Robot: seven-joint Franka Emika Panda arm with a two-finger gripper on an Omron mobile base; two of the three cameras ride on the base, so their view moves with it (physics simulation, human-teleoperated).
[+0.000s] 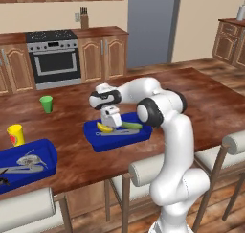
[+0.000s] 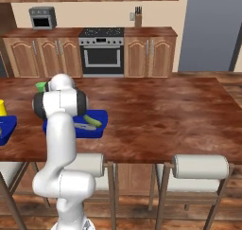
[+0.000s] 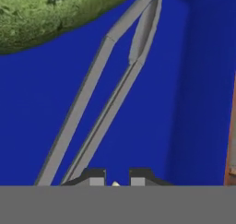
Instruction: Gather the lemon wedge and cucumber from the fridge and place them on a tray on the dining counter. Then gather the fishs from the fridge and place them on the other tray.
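Left base view: reached down from the arm to a blue tray point(image 1: 143, 133) near the front of the wooden worktop point(image 1: 210, 107). Set the hand point(image 1: 109, 125) right against the lemon wedge point(image 1: 104, 128) at the tray's left end. Left the cucumber point(image 1: 132, 125) lying just beside it, with grey tongs point(image 1: 113, 133) along the front. Kept a second tray point(image 1: 45, 150) well apart at the left edge, carrying grey pieces too small to name, with a yellow cup point(image 1: 16, 134) and a green cup point(image 1: 46, 104) behind it.

Right base view: hid the hand behind the arm's own shoulder. Showed the cucumber resting at a slant on the tray, the tongs just in front of it, and the worktop to the right.

Hand view: looked straight down at the blue floor of the tray, the knobbly cucumber skin at the upper left, the tongs running up the middle. Pressed the two dark tips almost together on a pale sliver, judged to be the wedge's edge.

Judged the wedge light, soft and wet, likely to squash or squirt out under a hard squeeze; best taken across rind and flesh at its thick middle. Judged the cucumber stiffer and heavier, round and apt to roll; best taken across the middle of its length.
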